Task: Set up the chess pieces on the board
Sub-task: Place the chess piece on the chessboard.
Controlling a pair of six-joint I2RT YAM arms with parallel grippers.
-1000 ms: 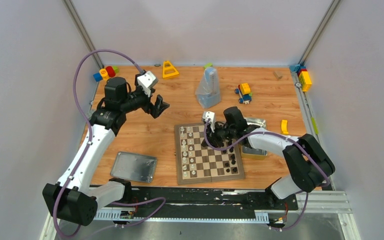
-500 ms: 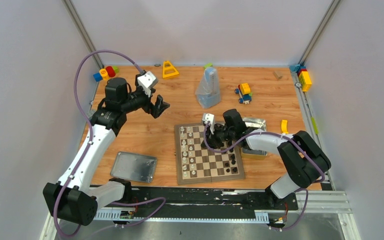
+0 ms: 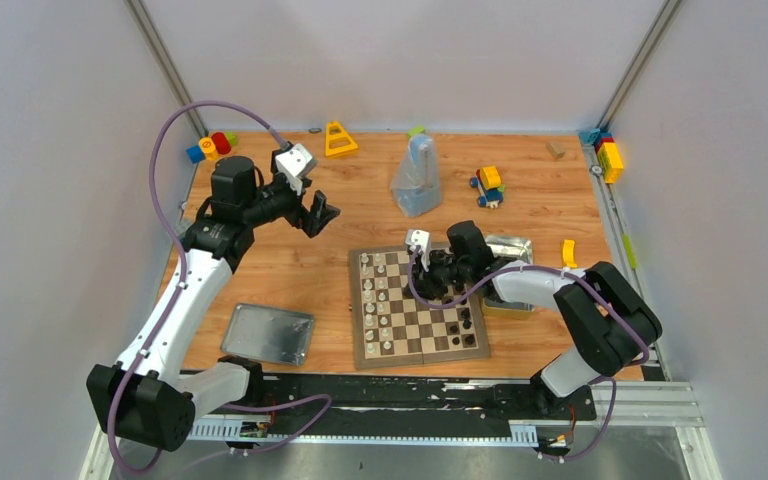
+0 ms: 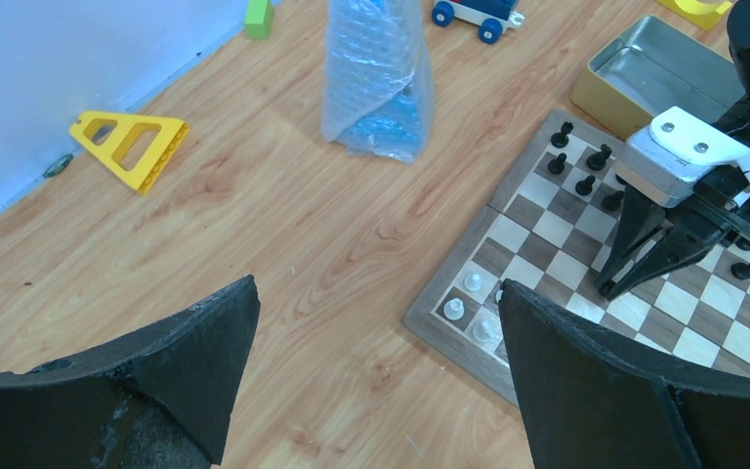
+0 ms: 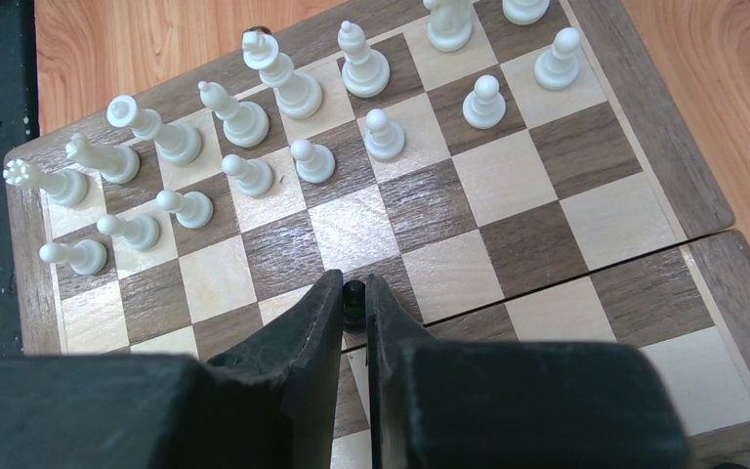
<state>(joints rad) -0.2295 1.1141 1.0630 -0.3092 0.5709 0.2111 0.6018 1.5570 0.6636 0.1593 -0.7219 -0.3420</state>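
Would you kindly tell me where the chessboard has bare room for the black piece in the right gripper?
The brown-and-cream wooden chessboard is bare across its middle, between cream-white pieces crowding its left edge and black pieces along its right. The right gripper, shut on a tiny black piece, is over that gap.

Cream pieces [image 5: 384, 137] stand two rows deep at one board [image 5: 493, 176] edge, black pieces [image 4: 601, 156] opposite; right tool [image 5: 354, 285] pinches one black piece [image 5: 354, 303].
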